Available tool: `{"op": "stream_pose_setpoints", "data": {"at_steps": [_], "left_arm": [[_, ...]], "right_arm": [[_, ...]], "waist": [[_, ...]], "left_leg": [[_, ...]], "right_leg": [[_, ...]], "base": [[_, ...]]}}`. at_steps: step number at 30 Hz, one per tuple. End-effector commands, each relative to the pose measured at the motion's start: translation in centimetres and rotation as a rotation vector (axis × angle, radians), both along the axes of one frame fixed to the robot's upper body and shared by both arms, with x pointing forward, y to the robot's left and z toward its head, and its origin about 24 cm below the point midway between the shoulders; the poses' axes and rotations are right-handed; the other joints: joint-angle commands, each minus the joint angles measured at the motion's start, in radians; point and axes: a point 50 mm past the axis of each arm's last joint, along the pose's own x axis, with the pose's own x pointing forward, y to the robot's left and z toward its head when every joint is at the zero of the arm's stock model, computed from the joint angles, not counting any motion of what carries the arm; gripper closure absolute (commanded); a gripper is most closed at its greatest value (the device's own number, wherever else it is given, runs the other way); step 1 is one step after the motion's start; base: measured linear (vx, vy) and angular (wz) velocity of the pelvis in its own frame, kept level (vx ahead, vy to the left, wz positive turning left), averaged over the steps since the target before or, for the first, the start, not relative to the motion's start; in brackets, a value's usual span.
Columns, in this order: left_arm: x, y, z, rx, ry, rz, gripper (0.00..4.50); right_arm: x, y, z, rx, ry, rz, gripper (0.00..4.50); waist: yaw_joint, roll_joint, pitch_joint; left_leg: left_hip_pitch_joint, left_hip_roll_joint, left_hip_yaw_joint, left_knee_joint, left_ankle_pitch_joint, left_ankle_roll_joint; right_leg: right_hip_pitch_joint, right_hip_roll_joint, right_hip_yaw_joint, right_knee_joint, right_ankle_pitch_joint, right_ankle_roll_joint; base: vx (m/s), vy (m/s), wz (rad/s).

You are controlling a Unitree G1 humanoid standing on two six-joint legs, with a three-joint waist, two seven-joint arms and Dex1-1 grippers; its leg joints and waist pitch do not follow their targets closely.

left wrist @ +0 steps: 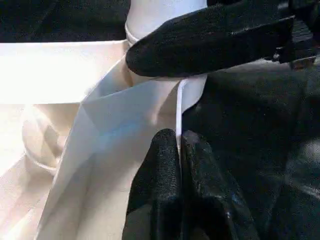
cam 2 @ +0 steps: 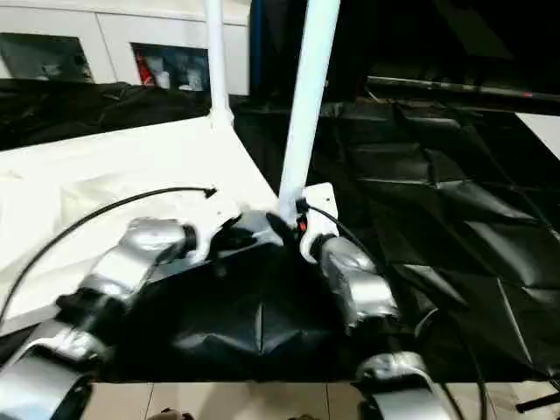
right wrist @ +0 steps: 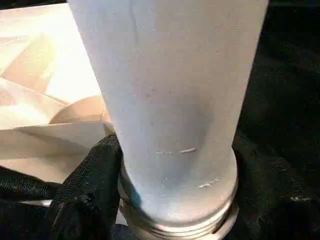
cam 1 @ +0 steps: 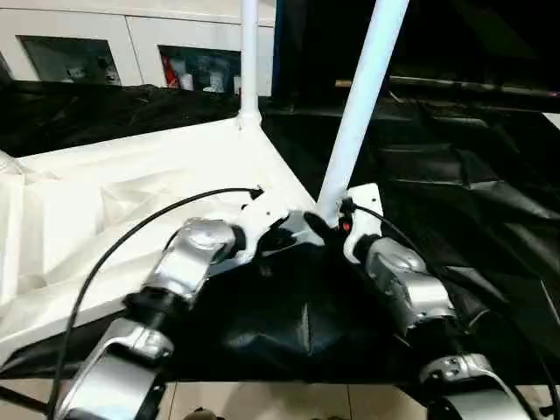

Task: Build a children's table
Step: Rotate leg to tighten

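You're right at the near corner of the upturned white table top (cam 1: 131, 201), which lies underside up on the black sheeting (cam 1: 455, 192), and both grippers meet there. Your right gripper (cam 1: 337, 223) has its black fingers (left wrist: 210, 37) set wide around the foot of the near leg (cam 1: 359, 114), just above the collar where the tube enters the corner socket; they seem to hug the tube, though how firmly I can't tell. Your left gripper (left wrist: 180, 155) is pinched tight, fingertips together on the thin edge of the top's rim beside that socket, bracing the corner. By the look of it you're seating this leg, so keep the left pinch steady, keep the tube square to the socket, and turn or press evenly; the leg leans a touch in the head views, and forcing it at a slant could jam it. Farther along, a second leg (cam 1: 249, 52) stands upright in the far corner. Beyond that sits the white cabinet (cam 1: 105, 44) with glass-fronted shelves, coloured items inside. No brand, label or readable writing anywhere.
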Motion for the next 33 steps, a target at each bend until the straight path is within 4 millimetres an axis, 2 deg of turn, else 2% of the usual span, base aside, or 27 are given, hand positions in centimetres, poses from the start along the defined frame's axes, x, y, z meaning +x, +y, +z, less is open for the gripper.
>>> {"op": "stream_pose_setpoints", "data": {"at_steps": [1, 3, 4, 5, 7, 8, 10, 11, 12, 15, 18, 22, 28, 33], "left_arm": [[-0.9, -1.6, -1.2, -0.052, 0.049, -0.037, 4.5], [-0.9, -1.2, -1.2, -0.042, 0.046, -0.044, 4.5], [-1.0, -1.0, -1.3, -0.037, 0.045, -0.045, 4.5], [-1.0, -0.7, -1.2, -0.035, 0.046, -0.063, 4.5], [-1.2, -0.1, -1.2, -0.027, 0.048, -0.088, 4.5], [-1.4, 0.1, -1.2, -0.032, 0.052, -0.114, 4.5], [-1.7, 0.9, -1.1, -0.038, 0.074, -0.166, 4.5], [-1.8, 1.1, -1.0, -0.036, 0.071, -0.18, 4.5], [-2.3, 1.5, -0.8, -0.053, 0.091, -0.243, 4.5], [-2.6, 2.1, -0.7, -0.042, 0.105, -0.273, 4.5], [-2.6, 3.0, -0.7, -0.009, 0.101, -0.281, 4.5], [-3.7, 3.8, -0.1, -0.052, 0.141, -0.374, 4.5], [-4.5, 4.2, 0.2, -0.061, 0.168, -0.423, 4.5], [-4.4, 4.3, 0.0, -0.049, 0.16, -0.408, 4.5]], "right_arm": [[-0.7, 1.9, -0.8, 0.024, 0.037, 0.083, 1.43], [-0.7, 1.9, -0.5, 0.048, 0.02, 0.101, 1.06], [-0.6, 1.7, -0.3, 0.055, 0.011, 0.11, 1.06], [-0.6, 1.5, 0.0, 0.057, 0.003, 0.134, 0.88], [-0.7, 1.0, 0.3, 0.027, -0.007, 0.222, 0.88], [-0.9, 0.8, 0.5, -0.012, -0.015, 0.289, 0.74], [-2.0, 0.1, 1.0, -0.073, -0.036, 0.499, 0.74], [-2.2, -0.1, 1.1, -0.075, -0.036, 0.53, 0.74], [-2.8, -0.8, 1.4, -0.106, -0.036, 0.625, 0.74], [-3.2, -1.5, 1.5, -0.145, -0.029, 0.692, 0.74], [-3.5, -2.3, 1.3, -0.212, -0.012, 0.738, 0.74], [-3.4, -2.7, 1.9, -0.173, -0.021, 0.746, 0.74], [-3.6, -2.5, 2.1, -0.145, -0.018, 0.765, 0.74], [-3.9, -2.4, 1.5, -0.15, 0.007, 0.79, 1.06]], "waist": [[0.0, -0.002, -0.057], [0.001, -0.002, -0.056], [0.001, -0.002, -0.056], [0.002, -0.001, -0.056], [0.003, -0.004, -0.058], [0.003, -0.004, -0.058], [0.007, -0.005, -0.059], [0.01, -0.006, -0.059], [0.011, -0.006, -0.059], [0.012, -0.006, -0.058], [0.011, -0.004, -0.056], [0.011, -0.004, -0.056], [0.014, 0.003, -0.058], [0.013, -0.002, -0.056]], "left_leg": [[0.006, 0.036, -0.021, -0.063, -0.232, 0.018], [0.006, 0.036, -0.021, -0.064, -0.238, 0.021], [0.006, 0.036, -0.021, -0.064, -0.242, 0.021], [0.006, 0.036, -0.022, -0.064, -0.243, 0.021], [0.005, 0.037, -0.022, -0.063, -0.232, 0.027], [0.004, 0.036, -0.022, -0.062, -0.227, 0.032], [0.002, 0.036, -0.019, -0.058, -0.196, 0.051], [0.001, 0.035, -0.017, -0.055, -0.181, 0.066], [0.001, 0.036, -0.017, -0.056, -0.171, 0.072], [0.003, 0.039, -0.017, -0.057, -0.178, 0.069], [0.005, 0.041, -0.019, -0.059, -0.201, 0.053], [0.004, 0.042, -0.02, -0.06, -0.211, 0.046], [0.007, 0.044, -0.016, -0.057, -0.172, 0.059], [0.005, 0.041, -0.017, -0.058, -0.189, 0.047]], "right_leg": [[0.038, -0.07, 0.051, -0.087, -0.268, -0.156], [0.038, -0.07, 0.051, -0.088, -0.273, -0.156], [0.038, -0.07, 0.051, -0.089, -0.278, -0.155], [0.039, -0.071, 0.051, -0.089, -0.281, -0.154], [0.042, -0.071, 0.051, -0.086, -0.261, -0.158], [0.043, -0.07, 0.05, -0.085, -0.25, -0.161], [0.047, -0.067, 0.049, -0.08, -0.193, -0.17], [0.049, -0.067, 0.051, -0.076, -0.164, -0.175], [0.049, -0.069, 0.05, -0.077, -0.16, -0.18], [0.046, -0.068, 0.048, -0.078, -0.188, -0.189], [0.044, -0.068, 0.047, -0.08, -0.227, -0.19], [0.045, -0.072, 0.049, -0.08, -0.242, -0.188], [0.042, -0.065, 0.048, -0.068, -0.142, -0.227], [0.044, -0.068, 0.05, -0.073, -0.186, -0.209]], "base": [[0.0, 0.0, 0.0], [0.0, 0.0, 0.0], [0.0, 0.0, 0.0], [0.0, 0.0, 0.0], [0.0, 0.0, 0.0], [0.0, 0.0, 0.0], [0.0, 0.0, 0.0], [0.0, 0.0, 0.0], [0.0, 0.0, 0.0], [0.0, 0.0, 0.0], [0.0, 0.0, 0.0], [0.0, 0.0, 0.0], [0.0, 0.0, 0.0], [0.0, 0.0, 0.0]]}}
